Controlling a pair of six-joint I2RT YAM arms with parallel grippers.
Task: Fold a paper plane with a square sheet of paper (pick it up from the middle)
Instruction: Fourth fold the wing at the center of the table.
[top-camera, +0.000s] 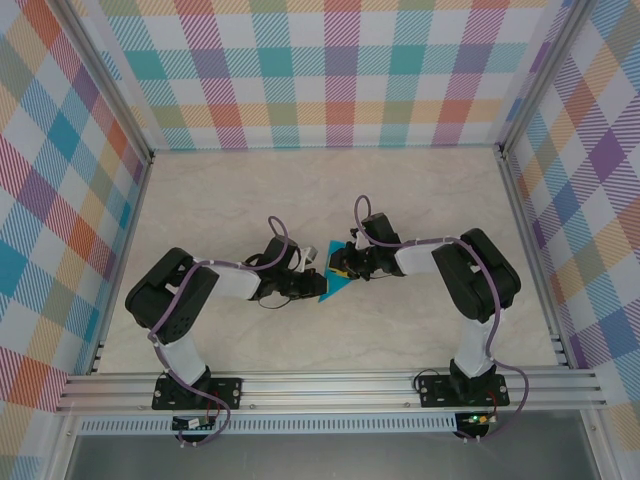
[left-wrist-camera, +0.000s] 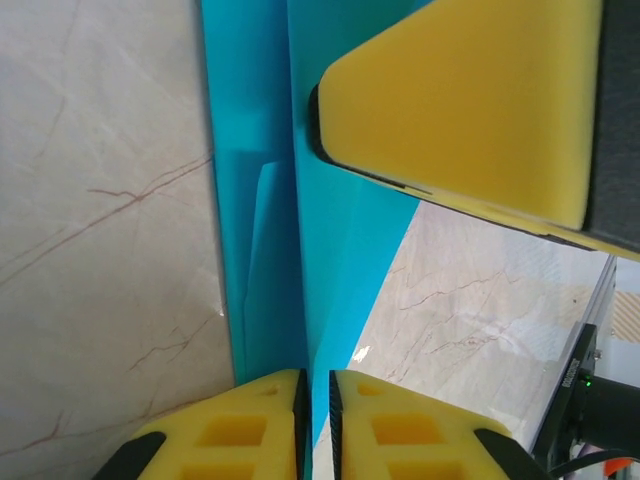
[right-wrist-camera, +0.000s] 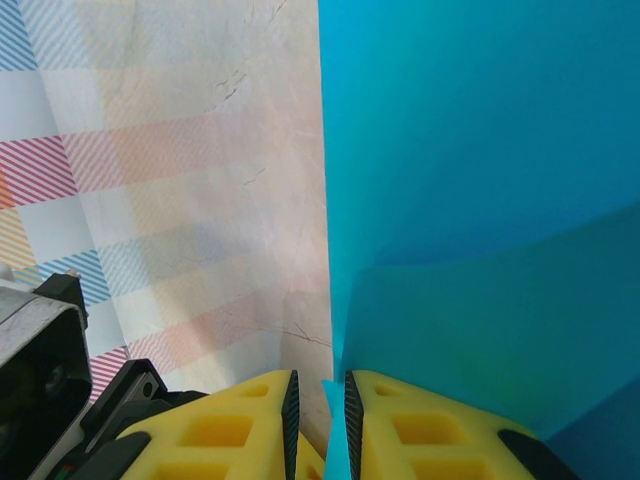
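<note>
The teal-blue paper (top-camera: 333, 290) is folded into a narrow pointed shape and sits between both grippers at the table's middle. In the left wrist view the paper (left-wrist-camera: 330, 220) runs up from my left gripper (left-wrist-camera: 317, 375). Its fold stands in a thin slit between the jaws, against the left pad. A yellow finger (left-wrist-camera: 470, 100) of the right gripper lies over the paper's far end. In the right wrist view the paper (right-wrist-camera: 480, 200) lies along the right pad of my right gripper (right-wrist-camera: 318, 375), with a gap to the other pad. From above, the left gripper (top-camera: 312, 280) and right gripper (top-camera: 345, 266) almost touch.
The marble-look table (top-camera: 320, 200) is walled by plaid panels (top-camera: 320, 70) at the back and both sides. An aluminium rail (top-camera: 330, 385) carrying the arm bases runs along the near edge. Bare tabletop stretches behind the grippers.
</note>
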